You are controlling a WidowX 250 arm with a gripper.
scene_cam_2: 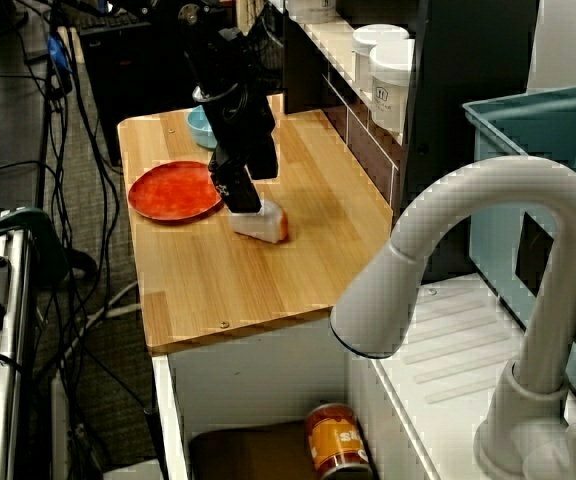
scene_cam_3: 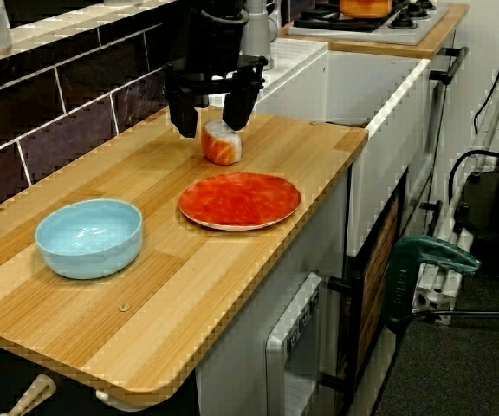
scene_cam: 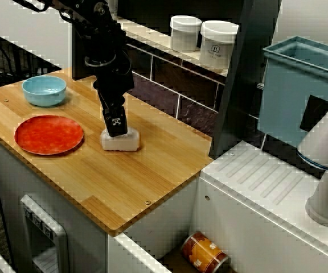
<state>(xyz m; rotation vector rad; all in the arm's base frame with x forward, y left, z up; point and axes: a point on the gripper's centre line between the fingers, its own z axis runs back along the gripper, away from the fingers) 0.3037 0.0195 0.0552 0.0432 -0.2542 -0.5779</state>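
A small white block with an orange side [scene_cam_3: 221, 143] lies on the wooden counter [scene_cam: 152, 176], close to the dark tiled wall. My black gripper [scene_cam_3: 208, 130] hangs right over it, open. In the view along the counter one finger [scene_cam_3: 183, 117] stands to the left of the block and the other [scene_cam_3: 237, 106] to its right, with a gap only on the left. In the view from the front the gripper [scene_cam: 117, 132] covers the top of the block [scene_cam: 120, 142]. In the view from the sink side the gripper [scene_cam_2: 240, 205] sits just above the block [scene_cam_2: 263, 224].
A red plate [scene_cam: 49, 134] lies left of the block, and a light blue bowl [scene_cam: 44, 90] stands behind it. Two white jars [scene_cam: 185, 33] stand on the wall ledge. Right of the counter are a white sink holding a can [scene_cam: 205, 253], a faucet [scene_cam_2: 468, 260] and a blue bin [scene_cam: 300, 85].
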